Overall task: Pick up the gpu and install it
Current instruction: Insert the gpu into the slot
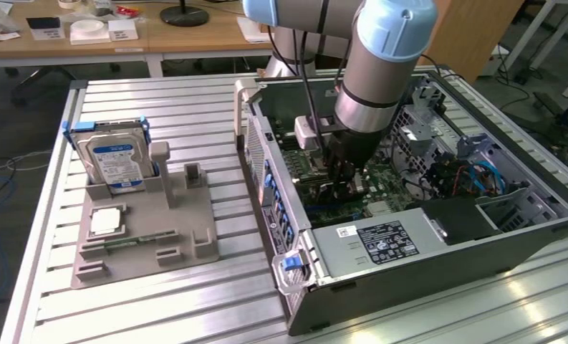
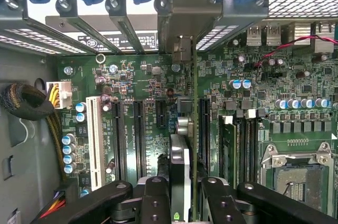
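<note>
While the open computer case (image 1: pixel 437 244) fills the right of the exterior view, the gripper (image 1: pixel 349 188) at its centre stands clamped on the gpu (image 2: pixel 182 176), held edge-on just above a motherboard (image 2: pixel 132 76) slot; the pickup looks done, the seating not yet.
</note>
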You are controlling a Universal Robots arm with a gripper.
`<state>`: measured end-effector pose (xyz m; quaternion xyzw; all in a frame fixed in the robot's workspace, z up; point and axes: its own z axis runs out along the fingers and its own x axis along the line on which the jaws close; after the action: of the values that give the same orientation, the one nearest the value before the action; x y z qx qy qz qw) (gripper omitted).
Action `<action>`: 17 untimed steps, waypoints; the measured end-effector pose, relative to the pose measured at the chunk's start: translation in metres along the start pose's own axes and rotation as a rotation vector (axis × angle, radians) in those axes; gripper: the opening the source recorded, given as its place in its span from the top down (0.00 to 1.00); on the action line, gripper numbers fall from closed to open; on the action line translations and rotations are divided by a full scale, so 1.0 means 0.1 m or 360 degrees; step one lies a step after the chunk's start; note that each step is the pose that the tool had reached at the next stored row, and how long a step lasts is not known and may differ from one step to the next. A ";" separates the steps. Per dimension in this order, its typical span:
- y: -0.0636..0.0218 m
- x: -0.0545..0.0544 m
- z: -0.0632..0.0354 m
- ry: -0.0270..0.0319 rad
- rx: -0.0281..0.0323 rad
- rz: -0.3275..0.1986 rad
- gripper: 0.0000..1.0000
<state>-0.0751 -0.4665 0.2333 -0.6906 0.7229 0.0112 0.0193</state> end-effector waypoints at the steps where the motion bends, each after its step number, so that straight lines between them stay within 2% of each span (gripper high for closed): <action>1: 0.000 0.00 0.001 0.00002 0.00000 0.0000 0.72; 7: 0.002 0.00 0.009 -0.00001 0.00001 -0.0001 0.72; 10: 0.001 0.00 -0.009 -0.00032 0.00012 -0.0002 0.72; 17: 0.008 0.00 -0.018 -0.00005 0.00001 -0.0002 0.72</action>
<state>-0.0760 -0.4664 0.2351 -0.6910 0.7225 0.0113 0.0195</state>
